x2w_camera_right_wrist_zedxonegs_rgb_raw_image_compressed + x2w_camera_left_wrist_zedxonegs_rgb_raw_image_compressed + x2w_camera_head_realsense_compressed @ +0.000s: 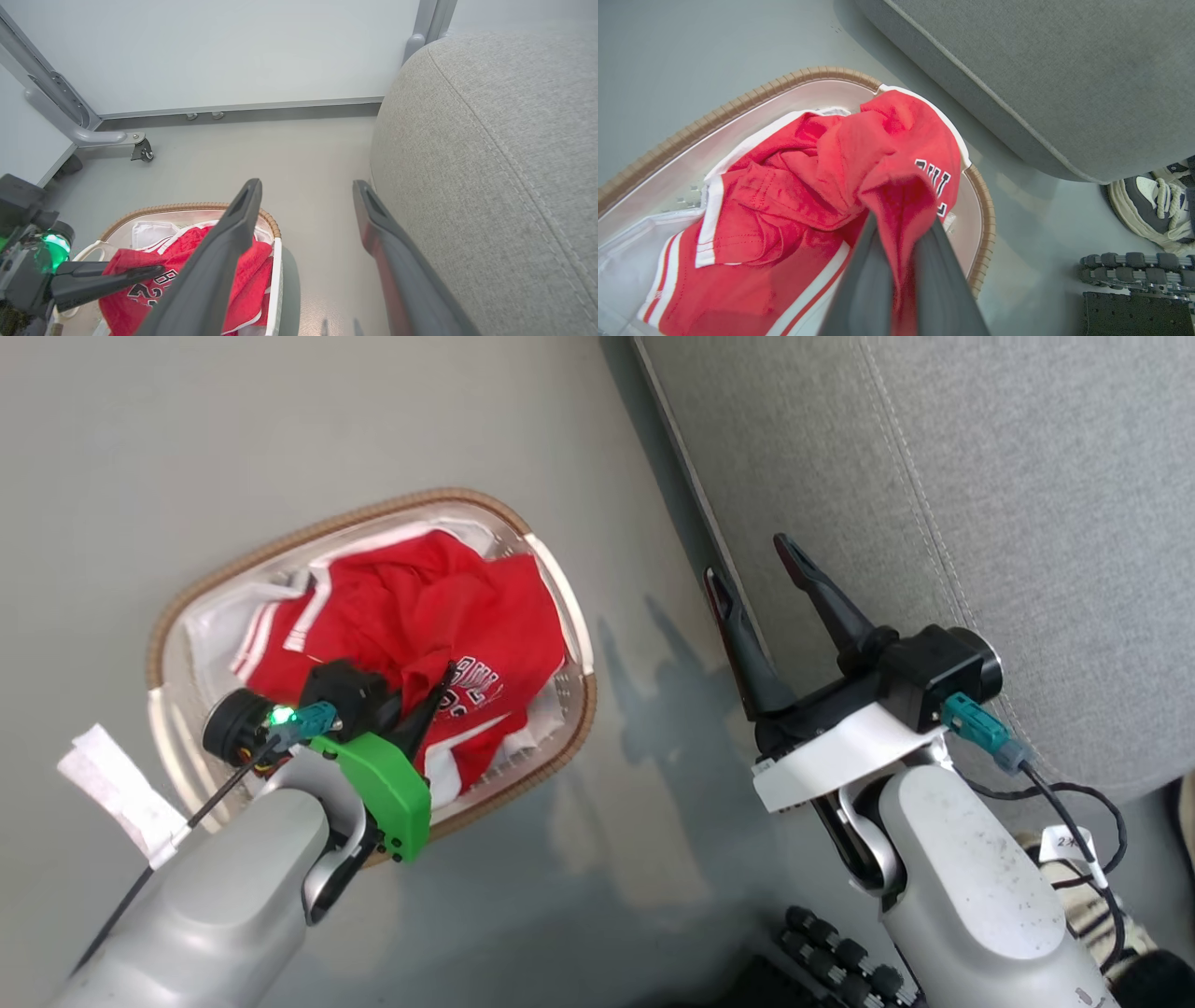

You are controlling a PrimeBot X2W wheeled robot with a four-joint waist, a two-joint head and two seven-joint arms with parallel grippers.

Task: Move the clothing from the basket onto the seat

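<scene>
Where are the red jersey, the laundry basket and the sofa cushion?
red jersey (420,607), head view, crumpled red fabric
laundry basket (989,233), left wrist view, brown woven rim
sofa cushion (490,163), right wrist view, grey top

One basket (373,513), two red garments (420,607), one seat (1027,523), two tools: left tool (446,677), right tool (747,558).

White, dark-edged lettering is carried on the red clothing (784,186). In the left wrist view "ULL" is read, the rest being folded under. In the right wrist view a "B" is made out, with a number starting in "2" beneath it. "2X" is printed on a small white tag (1067,845) on a dark cable (1038,777).
</scene>
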